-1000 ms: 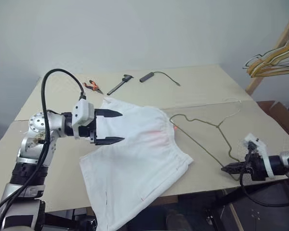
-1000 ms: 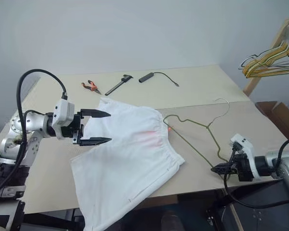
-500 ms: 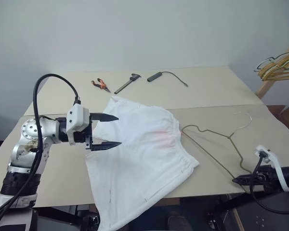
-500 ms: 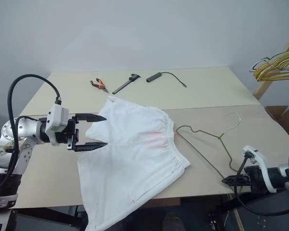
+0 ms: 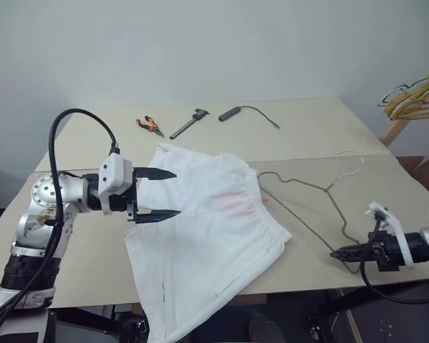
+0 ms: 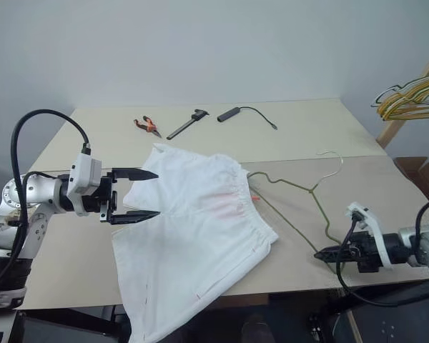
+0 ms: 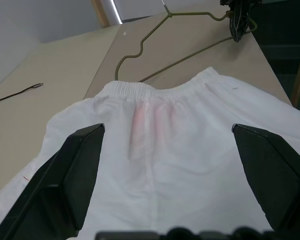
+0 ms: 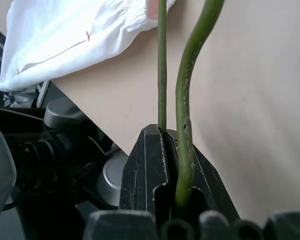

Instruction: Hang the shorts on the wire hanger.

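The right gripper [image 6: 320, 253] is clamped on the near corner of the thin olive-green wire hanger [image 6: 300, 187], apparently to steer it into the white cloth shorts [image 6: 193, 236] spread mid-desk [image 6: 307, 136], while the left gripper [image 6: 144, 194] hovers spread wide over their left side, apparently to grasp them.

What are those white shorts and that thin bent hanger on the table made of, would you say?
The shorts look like soft matte woven cloth, probably cotton: they wrinkle, and the waistband is gathered. The wire hanger looks like metal wire with an olive-green plastic coating, thin and stiffly bent. The table seems to be smooth beige board.
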Robot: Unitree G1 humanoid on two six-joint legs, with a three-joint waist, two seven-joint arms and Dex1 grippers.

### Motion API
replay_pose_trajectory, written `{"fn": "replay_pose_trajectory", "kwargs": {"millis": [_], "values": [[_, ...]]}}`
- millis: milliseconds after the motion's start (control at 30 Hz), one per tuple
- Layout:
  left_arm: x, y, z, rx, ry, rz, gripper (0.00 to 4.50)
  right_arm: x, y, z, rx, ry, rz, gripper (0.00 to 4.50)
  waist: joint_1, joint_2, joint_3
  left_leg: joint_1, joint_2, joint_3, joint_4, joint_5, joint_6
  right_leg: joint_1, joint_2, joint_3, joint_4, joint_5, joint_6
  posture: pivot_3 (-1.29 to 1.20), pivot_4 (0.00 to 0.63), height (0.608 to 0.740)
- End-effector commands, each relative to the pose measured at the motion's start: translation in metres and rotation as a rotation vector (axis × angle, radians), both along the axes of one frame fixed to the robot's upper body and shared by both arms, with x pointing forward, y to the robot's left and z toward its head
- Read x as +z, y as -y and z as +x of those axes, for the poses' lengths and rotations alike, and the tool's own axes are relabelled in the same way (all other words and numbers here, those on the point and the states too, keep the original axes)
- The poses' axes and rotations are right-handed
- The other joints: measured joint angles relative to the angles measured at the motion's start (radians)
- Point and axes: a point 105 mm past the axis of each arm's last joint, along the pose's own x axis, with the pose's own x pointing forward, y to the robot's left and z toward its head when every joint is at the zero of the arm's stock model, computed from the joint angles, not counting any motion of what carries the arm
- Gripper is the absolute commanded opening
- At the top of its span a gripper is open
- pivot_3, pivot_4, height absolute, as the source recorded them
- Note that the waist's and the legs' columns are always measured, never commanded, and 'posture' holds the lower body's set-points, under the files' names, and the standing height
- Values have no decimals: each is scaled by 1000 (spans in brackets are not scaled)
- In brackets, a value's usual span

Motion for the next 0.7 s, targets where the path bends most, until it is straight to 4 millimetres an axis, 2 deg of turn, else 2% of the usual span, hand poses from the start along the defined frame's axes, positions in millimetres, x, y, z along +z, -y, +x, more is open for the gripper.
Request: {"fn": "replay_pose_trajectory", "kwargs": {"millis": [33,167,333,500,700], "values": [[9,0,-2,4,53,11,4449,5,-4,-2,56,-18,10,0,2,0,0,0,0,0,0,0,0,0,0,0,0,0,0,1,69,740],[8,-4,-5,19,50,17,4449,8,-2,-1,65,-29,21,0,4,0,0,0,0,0,0,0,0,0,0,0,0,0,0,11,70,740],[6,-4,-6,22,51,26,4449,16,-13,22,68,11,40,0,-1,1,1,1,0,0,0,0,0,0,0,0,1,0,0,13,62,740],[8,-1,-4,19,64,24,4449,-1,-29,55,37,-17,8,0,0,0,1,0,1,0,0,0,0,0,1,0,0,0,0,31,48,740],[9,-3,-9,25,68,30,4449,-12,-36,61,102,-62,-20,0,25,1,1,-7,-1,0,0,1,-1,-9,-1,0,3,0,0,62,42,740]]}}
